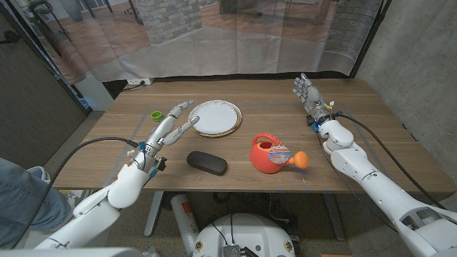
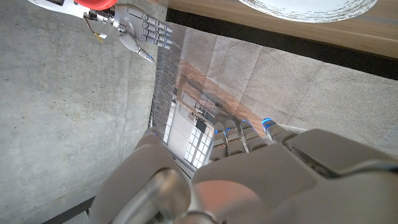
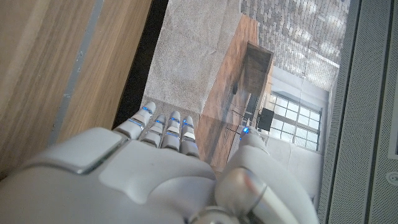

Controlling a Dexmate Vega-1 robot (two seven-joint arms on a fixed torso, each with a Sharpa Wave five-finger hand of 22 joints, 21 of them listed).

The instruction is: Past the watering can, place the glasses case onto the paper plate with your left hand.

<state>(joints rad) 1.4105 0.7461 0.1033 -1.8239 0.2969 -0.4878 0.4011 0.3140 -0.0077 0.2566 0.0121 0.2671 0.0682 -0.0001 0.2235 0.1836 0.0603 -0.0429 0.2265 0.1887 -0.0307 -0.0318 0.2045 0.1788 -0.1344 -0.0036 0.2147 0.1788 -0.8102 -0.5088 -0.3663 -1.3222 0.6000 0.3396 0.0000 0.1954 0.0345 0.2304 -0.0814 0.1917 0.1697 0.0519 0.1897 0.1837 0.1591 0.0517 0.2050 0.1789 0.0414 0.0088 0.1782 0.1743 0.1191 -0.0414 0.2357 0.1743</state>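
Likely light, stiff, smooth — the glasses case (image 1: 207, 163) lies just right of the empty, spread left hand (image 1: 168, 130); grip its long sides.

On the wooden table (image 1: 357, 153) the count is short — one of each kind. One white paper plate (image 1: 215, 118), one black glasses case (image 1: 207, 163), one red watering can (image 1: 273, 154) with an orange spout, and one small green cup-like item (image 1: 156, 116) near the far left edge. Two robot hands — the left hand (image 1: 171, 125) and the right hand (image 1: 308, 91).
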